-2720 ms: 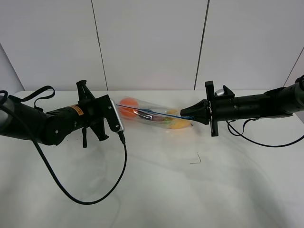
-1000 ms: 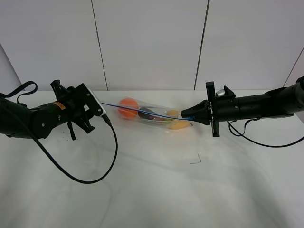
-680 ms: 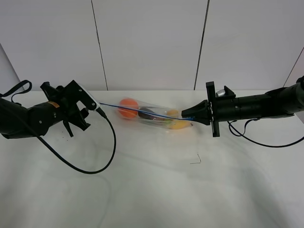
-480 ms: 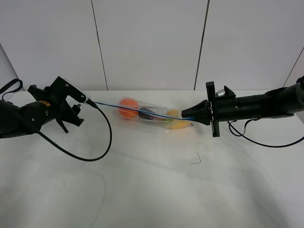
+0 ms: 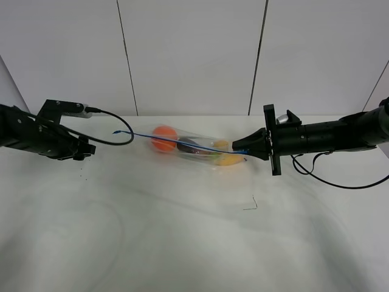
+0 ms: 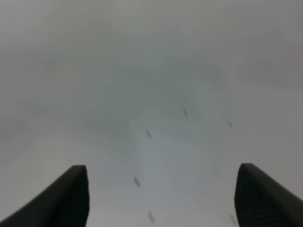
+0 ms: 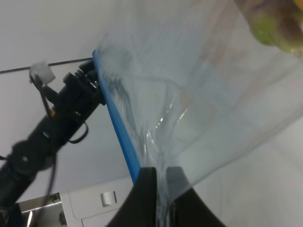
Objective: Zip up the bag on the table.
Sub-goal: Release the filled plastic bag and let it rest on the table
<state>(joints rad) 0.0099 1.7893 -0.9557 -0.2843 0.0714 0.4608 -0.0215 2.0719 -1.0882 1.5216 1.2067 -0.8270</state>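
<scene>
The clear bag [image 5: 194,148] lies across the middle of the white table [image 5: 194,243], with an orange [image 5: 163,137], a dark eggplant and a yellow pear [image 5: 230,160] showing through it. Its blue zipper strip [image 5: 170,141] runs along the top edge to a free left end. My right gripper [image 5: 237,146] is shut on the bag's right end; in the right wrist view the fingers [image 7: 147,185] pinch the plastic beside the blue strip [image 7: 118,137]. My left gripper [image 6: 161,194] is open over bare table, well left of the bag [image 5: 79,149], holding nothing.
A black cable [image 5: 115,139] loops from my left wrist toward the bag's left end. A small dark mark [image 5: 250,205] lies on the table in front of the bag. A white panelled wall [image 5: 194,55] stands right behind the table.
My left gripper slid left along the zipper strip, came off its end and pulled back to the far left, now pointing down. The right gripper and bag stayed put.
</scene>
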